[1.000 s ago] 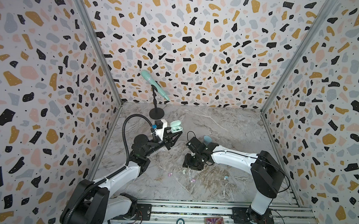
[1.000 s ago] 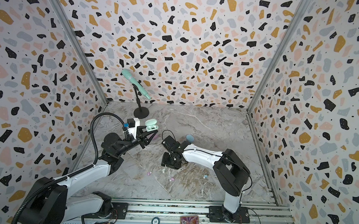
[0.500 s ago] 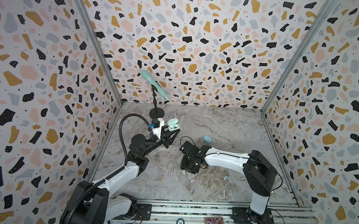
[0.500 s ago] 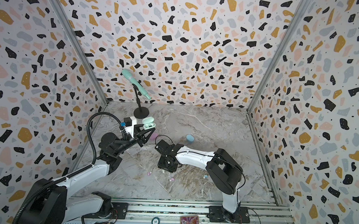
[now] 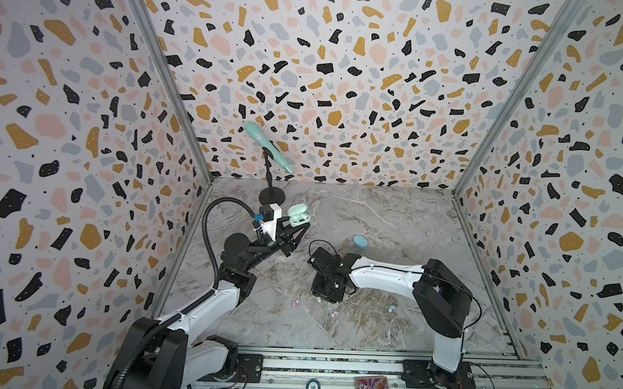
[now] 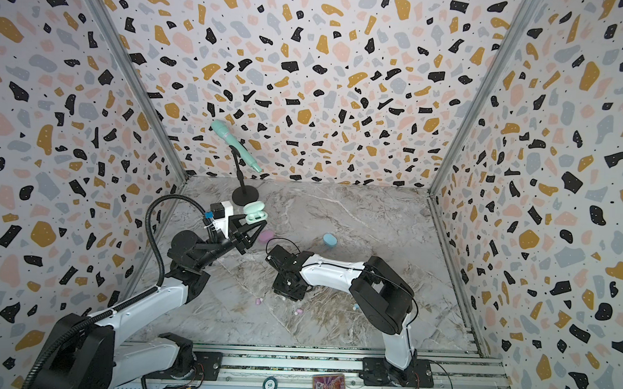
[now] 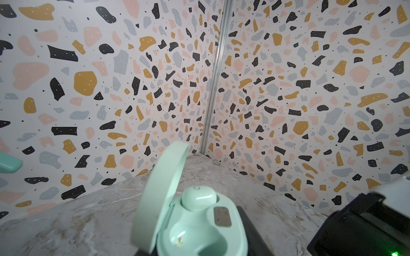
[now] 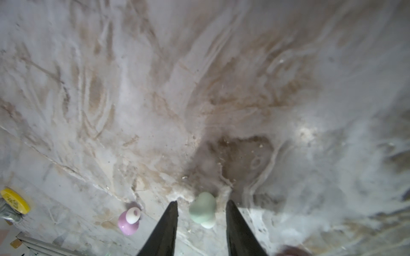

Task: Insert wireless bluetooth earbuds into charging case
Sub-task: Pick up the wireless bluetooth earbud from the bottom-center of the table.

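**Desk** [image 5: 393, 214]: marble-print sheet, grey-white with brown veining, matte. It looks smeared and soft in the right wrist view.

**Mint case** [image 7: 199, 232]: smooth, glossy oval plastic with its lid [image 7: 159, 195] hinged up. I have it clamped in the left end effector [image 5: 297, 228], raised off the desk. Its near edge is cut off in the left wrist view.

**Seated bud** [image 7: 198, 199]: rounded mint dome sitting in one socket of the mint case. The other socket [image 7: 193, 235] is a hollow with small metal contacts showing.

**Loose bud** [image 8: 203, 210]: pale mint, lobed like a pebble, lying on the desk between the tips of the right end effector [image 8: 202, 201]. The jaws are narrow but parted, and I see a gap on each side of the bud. The fingers [image 8: 168, 228] are black and tapered.

**Pink bud** [image 8: 129, 220]: lilac-pink body with a white tip, on the desk just outside one finger.

**Pink pair** [image 5: 294, 303]: two specks lying apart on the desk near the right end effector. In both top views they are too small for me to make out a shape.

**Blue bud** [image 5: 392, 308]: a speck beside the right arm, with no detail I can read.

**Blue case** [image 5: 360, 241]: closed and rounded, on the desk.

**Pink case** [image 6: 265, 236]: mostly hidden behind the left end effector.

**Mic** [image 5: 268, 153]: mint, tilted, on a black stand.
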You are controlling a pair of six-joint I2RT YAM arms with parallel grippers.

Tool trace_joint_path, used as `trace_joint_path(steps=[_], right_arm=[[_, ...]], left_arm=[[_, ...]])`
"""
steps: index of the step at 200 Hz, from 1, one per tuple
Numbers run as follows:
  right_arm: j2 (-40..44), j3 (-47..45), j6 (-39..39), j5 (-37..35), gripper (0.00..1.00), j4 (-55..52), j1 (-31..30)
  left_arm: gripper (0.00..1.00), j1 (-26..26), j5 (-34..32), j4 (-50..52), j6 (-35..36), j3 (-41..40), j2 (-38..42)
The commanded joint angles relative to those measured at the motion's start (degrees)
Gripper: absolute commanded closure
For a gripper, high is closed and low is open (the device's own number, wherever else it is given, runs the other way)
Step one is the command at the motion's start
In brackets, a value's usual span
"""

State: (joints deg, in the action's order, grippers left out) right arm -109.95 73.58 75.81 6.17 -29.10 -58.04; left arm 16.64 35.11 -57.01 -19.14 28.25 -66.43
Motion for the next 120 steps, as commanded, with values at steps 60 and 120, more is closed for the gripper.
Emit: trace_joint_path(steps=[60,120], right_arm=[[-2.8,3.1,-0.7,-0.2,0.68,-3.5,0.2],[-4.7,6.4,-3.2,-0.4,0.72,-8.4,0.0]], left_arm=[[0.67,-0.9,1.7,-4.5,-0.8,-1.5,2.3],[0.67,-1.1,2.0,-4.5,-1.1,-1.5,2.6]])
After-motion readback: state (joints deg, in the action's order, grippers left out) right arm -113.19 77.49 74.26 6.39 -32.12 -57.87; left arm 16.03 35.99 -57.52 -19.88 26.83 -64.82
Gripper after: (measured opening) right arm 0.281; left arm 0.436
